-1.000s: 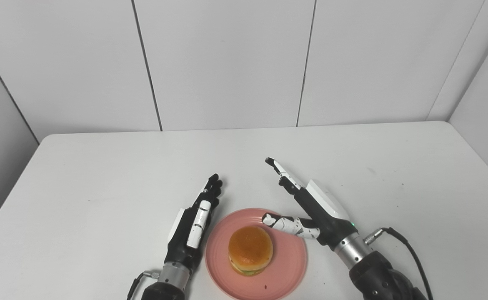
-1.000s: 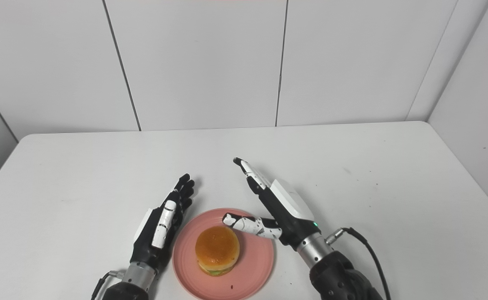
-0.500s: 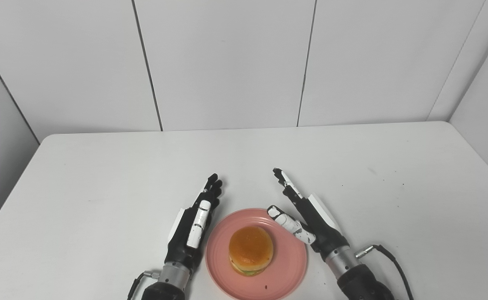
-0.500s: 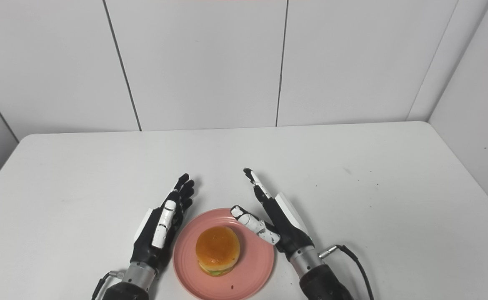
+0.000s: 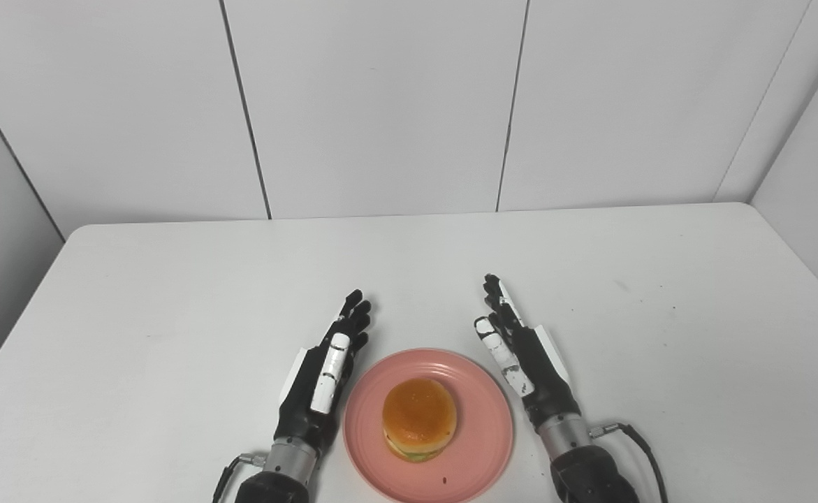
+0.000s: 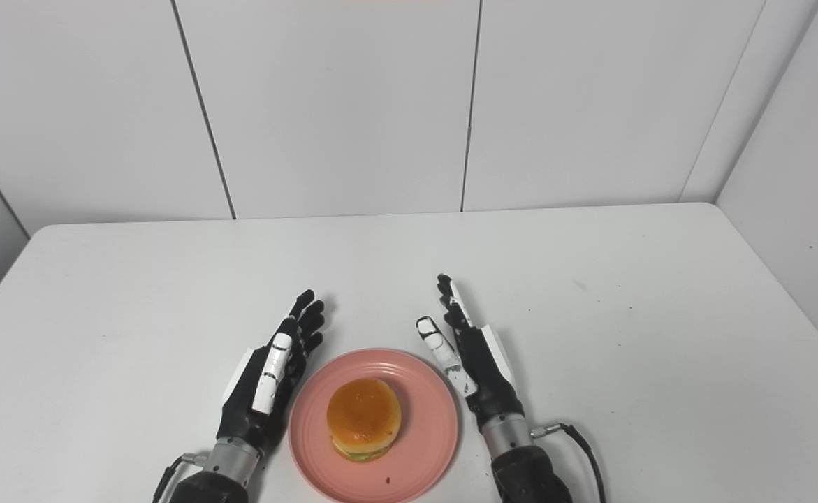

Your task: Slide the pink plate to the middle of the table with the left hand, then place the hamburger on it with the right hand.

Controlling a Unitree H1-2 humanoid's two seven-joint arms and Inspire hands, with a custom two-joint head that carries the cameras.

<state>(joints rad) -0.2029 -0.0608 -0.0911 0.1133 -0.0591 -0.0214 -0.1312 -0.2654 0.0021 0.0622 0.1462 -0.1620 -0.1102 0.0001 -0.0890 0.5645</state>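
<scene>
So the hamburger [image 5: 420,419] is already sitting on the pink plate [image 5: 482,447], pretty much dead centre of it, and the plate is lying between the two hands near the front edge of the table [image 5: 171,293]. Going by the task, that looks like both steps are done: plate in the middle (left-right anyway), burger on top. I'd guess that's why both hands are just parked either side of it rather than reaching for anything.

The left hand [image 5: 318,374] is lying just beside the plate's left rim, fingers straight and pointing away from the robot, thumb laid along the side. It's holding nothing. Can't tell if its edge is actually touching the rim or is just a hair off it; the two look very close in both views.

The right hand [image 5: 520,356] is mirroring that on the other side, just off the plate's right rim, flat and stretched out, fingers close together, thumb [image 6: 443,353] angled a bit toward the plate. Also empty, nothing between the fingers. From the burger's point of view it's off to the right and slightly further back, clear of the bun, not touching it.

My read is this is a rest pose after the drop-off, and nothing looks at risk: burger is sitting upright, plate is flat on the table, no cables near it.
</scene>
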